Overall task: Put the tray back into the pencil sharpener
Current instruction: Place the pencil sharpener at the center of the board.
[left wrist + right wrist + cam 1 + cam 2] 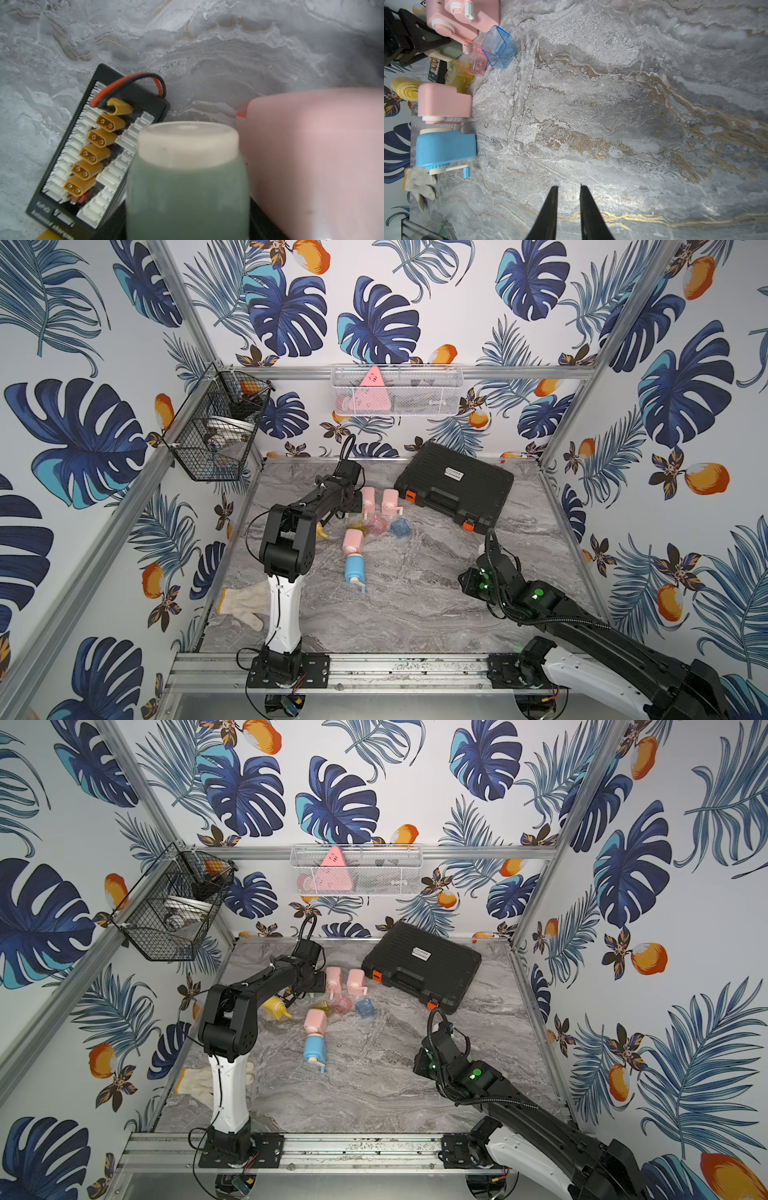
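My left gripper (pixel 351 510) is shut on a green pencil sharpener (pixel 187 182) with a white end cap, held just above the table beside two upright pink sharpeners (pixel 368 499). Three loose clear trays lie right in front of them: yellow (pixel 459 75), pink (pixel 477 60) and blue (pixel 498 48). A third pink sharpener (pixel 353 541) and a blue one (pixel 354 568) lie end to end nearer the front. A yellow sharpener (pixel 276 1006) lies under the left arm. My right gripper (pixel 568 187) hovers open over bare table at the right, holding nothing.
A black tool case (pixel 453 489) with orange latches lies at the back right. A black charging board (pixel 93 155) with yellow plugs sits beside the held sharpener. A work glove (pixel 245 605) lies at the front left. Two wire baskets (pixel 397 391) hang on the walls.
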Controlling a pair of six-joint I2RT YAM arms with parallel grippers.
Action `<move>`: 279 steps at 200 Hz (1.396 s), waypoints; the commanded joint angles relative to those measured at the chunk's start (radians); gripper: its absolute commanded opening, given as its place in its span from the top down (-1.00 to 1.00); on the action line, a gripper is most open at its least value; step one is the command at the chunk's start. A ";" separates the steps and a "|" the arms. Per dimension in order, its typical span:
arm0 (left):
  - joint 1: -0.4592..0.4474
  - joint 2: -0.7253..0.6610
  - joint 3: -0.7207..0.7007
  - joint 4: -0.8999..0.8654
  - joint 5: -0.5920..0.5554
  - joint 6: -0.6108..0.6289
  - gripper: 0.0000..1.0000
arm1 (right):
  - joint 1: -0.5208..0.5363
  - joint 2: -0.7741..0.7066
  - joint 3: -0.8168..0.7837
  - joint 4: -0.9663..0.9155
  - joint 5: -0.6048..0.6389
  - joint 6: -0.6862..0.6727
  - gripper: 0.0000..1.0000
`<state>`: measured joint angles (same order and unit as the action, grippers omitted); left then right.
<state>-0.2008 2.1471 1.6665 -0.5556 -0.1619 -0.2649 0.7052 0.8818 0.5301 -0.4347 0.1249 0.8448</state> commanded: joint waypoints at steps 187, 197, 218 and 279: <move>0.002 -0.187 -0.069 0.024 -0.024 -0.027 -0.46 | 0.000 0.016 0.011 0.021 -0.003 -0.019 0.54; 0.002 -0.214 -0.072 0.006 -0.017 -0.019 -0.47 | 0.001 0.016 0.011 0.019 -0.003 -0.020 0.54; 0.002 -0.292 -0.111 0.000 0.025 -0.005 -0.47 | 0.000 0.025 0.018 0.025 -0.007 -0.038 0.55; 0.002 -0.577 -0.337 0.088 0.204 0.008 -0.41 | 0.004 0.175 0.100 0.066 -0.078 -0.128 0.49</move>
<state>-0.2008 1.6508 1.3952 -0.5194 -0.0338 -0.2600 0.7059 0.9993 0.5896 -0.4099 0.0795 0.7662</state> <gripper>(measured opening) 0.716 0.247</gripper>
